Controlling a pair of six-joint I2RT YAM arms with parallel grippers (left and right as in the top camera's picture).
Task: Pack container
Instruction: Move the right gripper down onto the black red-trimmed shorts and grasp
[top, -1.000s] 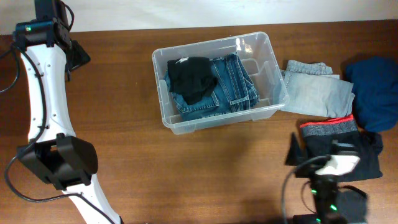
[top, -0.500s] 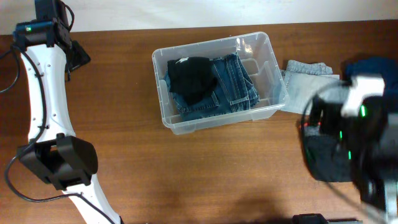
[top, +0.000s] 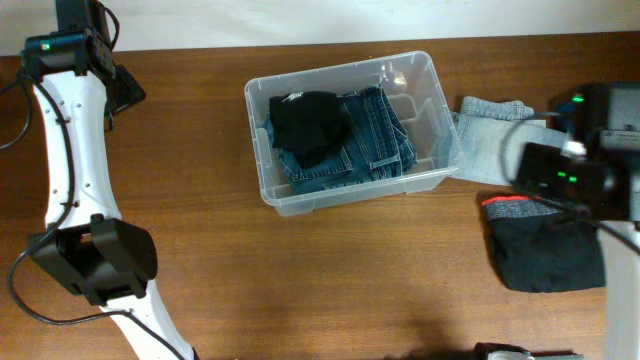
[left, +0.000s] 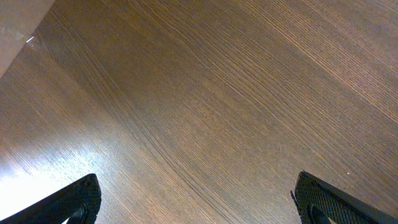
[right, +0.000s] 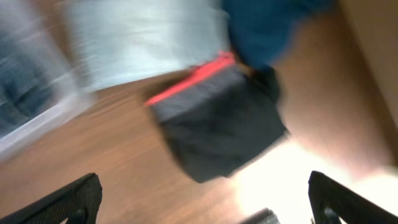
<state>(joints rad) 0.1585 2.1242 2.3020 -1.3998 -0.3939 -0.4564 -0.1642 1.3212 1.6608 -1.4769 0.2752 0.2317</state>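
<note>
**Now: tub partly filled at the middle of the table, both grippers spread wide**

Broadest of all is the brown wooden table (top: 300, 290), which fills the overhead view. The white left arm (top: 70, 150) runs along its left side, from a black joint near the front edge up to the far left corner. The container (top: 350, 198) stands upright at the middle of the table, toward the far edge and slightly skewed. The right arm (top: 585, 170) shows as a dark, blurred shape over the right end of the table, well apart from the container.

Inside the container, folded jeans (top: 380, 140) cover the left and middle of the floor, leaving a strip bare along the right wall. A black garment (top: 310, 125) lies on top of the jeans at their left end. A pale folded garment (top: 495, 150) lies on the table just beside the container's right wall. A dark garment with a red band (top: 545, 260) lies nearer the front, on the right. The blurred right wrist view also shows a blue cloth (right: 267, 25) next to these two.

The left gripper (left: 199, 202) hangs over bare wood, its jaws far apart. The right gripper (right: 205, 199) is spread just as wide above the dark garment.
</note>
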